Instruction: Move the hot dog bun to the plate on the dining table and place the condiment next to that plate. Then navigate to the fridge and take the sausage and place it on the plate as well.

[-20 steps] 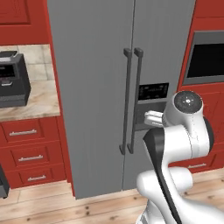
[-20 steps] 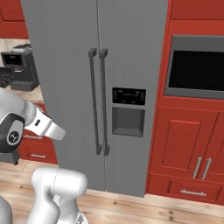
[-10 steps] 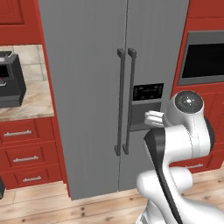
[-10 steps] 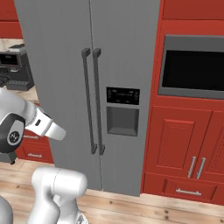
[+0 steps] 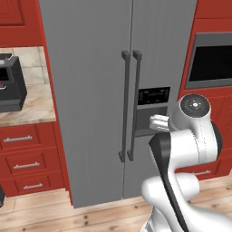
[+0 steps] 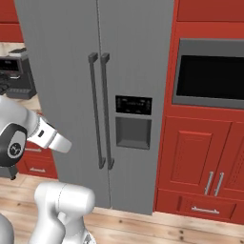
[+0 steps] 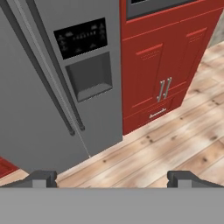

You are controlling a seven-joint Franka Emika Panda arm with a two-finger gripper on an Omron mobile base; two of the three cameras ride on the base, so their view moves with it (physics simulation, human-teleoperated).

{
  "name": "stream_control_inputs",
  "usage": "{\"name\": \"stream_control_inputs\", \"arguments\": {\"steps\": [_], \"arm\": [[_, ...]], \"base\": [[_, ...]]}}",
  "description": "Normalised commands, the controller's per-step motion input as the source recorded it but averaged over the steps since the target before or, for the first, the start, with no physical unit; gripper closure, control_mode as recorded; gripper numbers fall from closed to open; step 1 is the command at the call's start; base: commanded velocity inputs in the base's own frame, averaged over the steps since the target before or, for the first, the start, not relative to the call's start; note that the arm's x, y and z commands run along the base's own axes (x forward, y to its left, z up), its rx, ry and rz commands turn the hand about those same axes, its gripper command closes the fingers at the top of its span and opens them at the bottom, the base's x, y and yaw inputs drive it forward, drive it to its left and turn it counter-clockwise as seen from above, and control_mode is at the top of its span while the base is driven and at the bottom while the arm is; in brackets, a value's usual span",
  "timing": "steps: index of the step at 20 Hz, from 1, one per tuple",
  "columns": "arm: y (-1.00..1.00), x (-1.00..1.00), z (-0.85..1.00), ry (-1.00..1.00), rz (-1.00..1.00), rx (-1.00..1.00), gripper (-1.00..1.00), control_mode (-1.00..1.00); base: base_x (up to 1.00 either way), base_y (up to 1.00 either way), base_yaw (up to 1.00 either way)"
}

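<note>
The gripper point(image 7: 112, 177) stands with jaws spread wide and empty, facing the fridge point(image 5: 99, 90). Both fridge doors are closed, handles point(image 6: 100, 109) untouched. Sausage retrieval remains: open a door, grasp, carry to the plate.

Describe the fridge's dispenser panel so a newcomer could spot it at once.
Find the tall grey fridge between the red cabinets. On its right door, beside the two vertical bar handles, sits the dispenser panel: a black display strip over a recessed grey niche, the doors' only inset feature.
</note>
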Motion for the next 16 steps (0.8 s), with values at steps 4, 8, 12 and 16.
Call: {"name": "stream_control_inputs", "arguments": {"steps": [4, 8, 12, 16], "arm": [[0.00, 0.00, 0.00, 0.00, 0.00, 0.00, -1.00, 1.00], [0.00, 0.00, 0.00, 0.00, 0.00, 0.00, -1.00, 1.00], [0.00, 0.00, 0.00, 0.00, 0.00, 0.00, -1.00, 1.00], [0.00, 0.00, 0.00, 0.00, 0.00, 0.00, -1.00, 1.00]], "base": [[0.27, 0.00, 0.00], [0.28, 0.00, 0.00], [0.35, 0.00, 0.00], [0.23, 0.00, 0.00]]}}
